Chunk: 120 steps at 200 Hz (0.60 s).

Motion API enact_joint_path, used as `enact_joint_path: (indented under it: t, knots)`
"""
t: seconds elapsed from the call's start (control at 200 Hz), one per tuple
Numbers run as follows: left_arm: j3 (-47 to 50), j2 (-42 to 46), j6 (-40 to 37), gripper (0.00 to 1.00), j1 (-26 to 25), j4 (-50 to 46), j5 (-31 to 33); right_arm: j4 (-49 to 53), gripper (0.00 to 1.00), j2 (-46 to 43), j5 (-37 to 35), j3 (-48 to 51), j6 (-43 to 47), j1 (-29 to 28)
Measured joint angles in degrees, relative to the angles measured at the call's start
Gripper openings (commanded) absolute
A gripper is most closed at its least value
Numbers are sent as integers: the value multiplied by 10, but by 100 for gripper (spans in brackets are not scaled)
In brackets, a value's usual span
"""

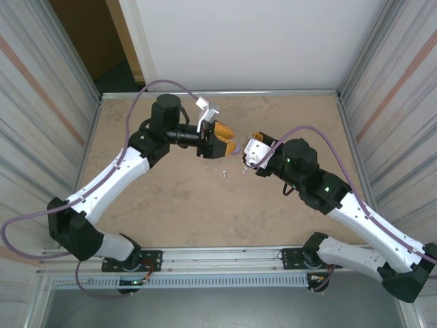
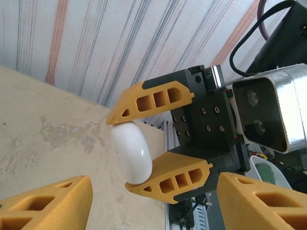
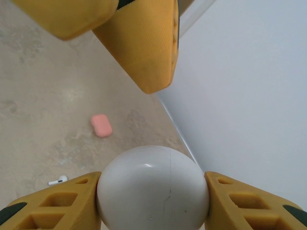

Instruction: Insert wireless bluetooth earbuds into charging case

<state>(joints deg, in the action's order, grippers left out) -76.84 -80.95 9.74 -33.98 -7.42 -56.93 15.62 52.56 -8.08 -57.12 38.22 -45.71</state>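
Right gripper (image 3: 152, 194) is pinching white case (image 3: 152, 179), white earbud (image 3: 57, 180) is lying at its 9 o'clock, left gripper (image 1: 229, 139) is hanging spread

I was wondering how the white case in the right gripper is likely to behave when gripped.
The white case looks glossy and rounded, so it may slip or twist in the right gripper. It seems a rigid shell, unlikely to flex. Its faint seam hints at a lid that hard squeezing might pop.
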Motion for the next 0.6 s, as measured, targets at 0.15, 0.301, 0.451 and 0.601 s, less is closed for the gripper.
enact_joint_path:
  t: [0.15,0.301,0.451,0.601]
  knots:
    - [-18,-14,-12,70,-10,-20,13,-3,45,0,6,0,0,0]
    - [-46,-36,-34,69,-28,-57,40,-3,45,0,7,0,0,0]
    - [-70,-54,-51,67,-43,-89,61,-5,45,0,6,0,0,0]
    - [-82,-63,-66,64,-50,-117,82,-7,45,0,6,0,0,0]
